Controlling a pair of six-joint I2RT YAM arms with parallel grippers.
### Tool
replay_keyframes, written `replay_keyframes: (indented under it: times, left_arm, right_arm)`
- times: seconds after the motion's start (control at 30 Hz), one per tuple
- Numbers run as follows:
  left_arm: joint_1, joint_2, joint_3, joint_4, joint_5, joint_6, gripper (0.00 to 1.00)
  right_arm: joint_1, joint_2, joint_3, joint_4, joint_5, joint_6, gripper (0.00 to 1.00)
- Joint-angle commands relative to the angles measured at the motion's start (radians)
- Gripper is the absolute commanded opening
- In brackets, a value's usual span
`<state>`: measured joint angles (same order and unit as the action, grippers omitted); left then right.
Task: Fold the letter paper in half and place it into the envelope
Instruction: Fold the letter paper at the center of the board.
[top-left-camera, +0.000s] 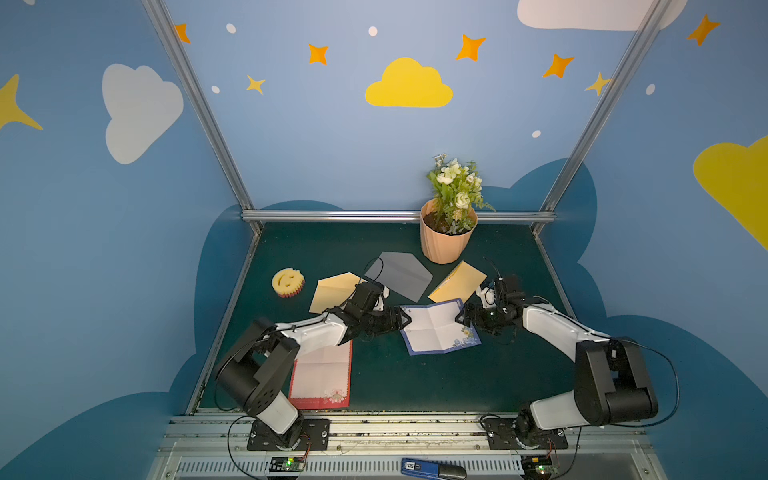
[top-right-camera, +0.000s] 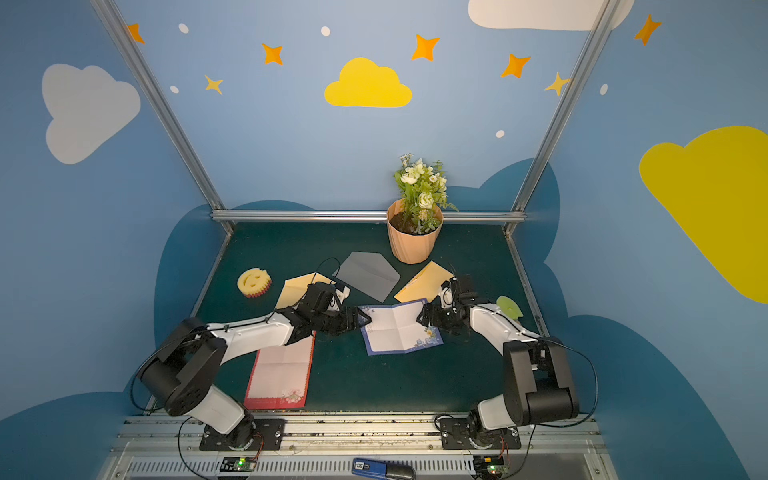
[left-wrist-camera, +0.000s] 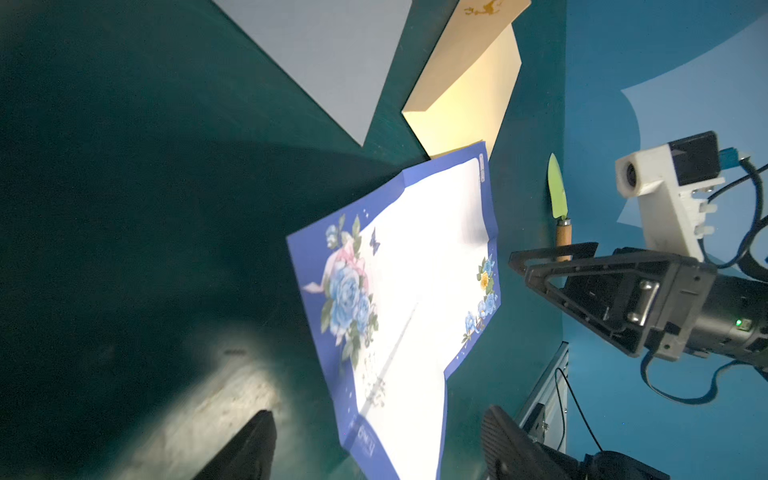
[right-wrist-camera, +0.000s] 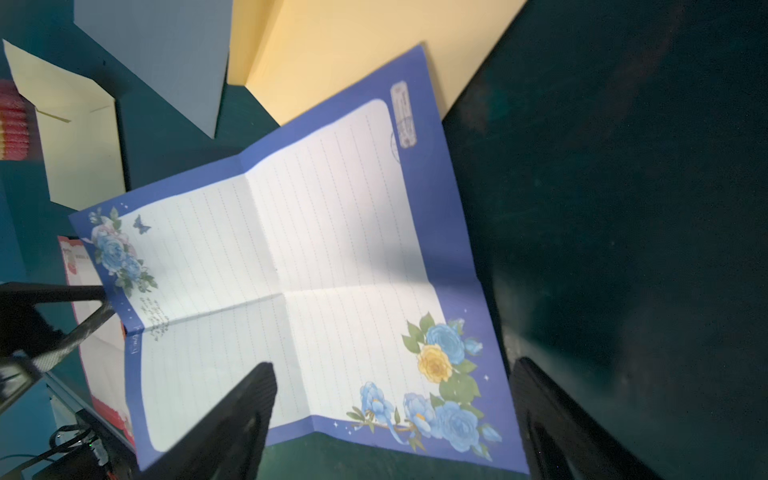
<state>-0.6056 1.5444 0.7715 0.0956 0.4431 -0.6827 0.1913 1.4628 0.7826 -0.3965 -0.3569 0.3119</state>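
Note:
The blue-bordered letter paper (top-left-camera: 436, 330) (top-right-camera: 397, 328) lies unfolded and creased on the green mat, its rose print clear in the right wrist view (right-wrist-camera: 291, 257). My left gripper (top-left-camera: 405, 321) (left-wrist-camera: 380, 449) is at the sheet's left edge, open, and that edge sits between the wide jaws. At the right edge is my right gripper (top-left-camera: 460, 318) (right-wrist-camera: 392, 428), also open, straddling the flowered corner. A grey envelope (top-left-camera: 399, 274) lies behind the paper. One tan envelope (top-left-camera: 457, 282) touches the paper's far right corner, and another tan envelope (top-left-camera: 332, 291) lies partly under the left arm.
A red-bordered letter paper (top-left-camera: 322, 376) lies near the front left under the left arm. A yellow smiley sponge (top-left-camera: 287, 282) sits at the left, a potted plant (top-left-camera: 446, 237) at the back, and a small green trowel (top-right-camera: 509, 306) by the right arm.

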Motion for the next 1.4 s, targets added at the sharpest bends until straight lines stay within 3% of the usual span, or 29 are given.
replay_keyframes:
  times: [0.0,0.2,0.47,0.7,1.0,1.27,1.37]
  left_arm:
    - [0.011,-0.088,0.02,-0.084,-0.052,0.045,0.8]
    - [-0.045,-0.111,0.071,-0.046,-0.02,-0.003,0.8]
    - [-0.155,0.063,0.088,0.101,-0.016,-0.098,0.8]
    - [-0.149,0.18,0.031,0.173,-0.041,-0.109,0.8]
    - [-0.119,0.218,-0.012,0.245,-0.021,-0.117,0.8]
    - [-0.094,0.211,-0.057,0.311,0.002,-0.126,0.8]
    - [-0.078,0.201,-0.1,0.422,0.039,-0.154,0.81]
  right_arm:
    - [-0.007,0.032,0.03,-0.003,0.006,-0.023,0.88]
    - [-0.015,0.105,0.031,0.051,-0.025,-0.018,0.88]
    - [-0.015,0.123,0.023,0.076,-0.072,-0.009,0.88]
    - [-0.015,0.065,0.011,0.079,-0.13,-0.01,0.88]
    - [0.02,-0.036,0.019,0.05,-0.242,-0.003,0.88]
    - [0.151,-0.092,0.066,0.045,-0.259,0.061,0.88]
    - [0.209,-0.094,0.084,0.057,-0.233,0.092,0.88]
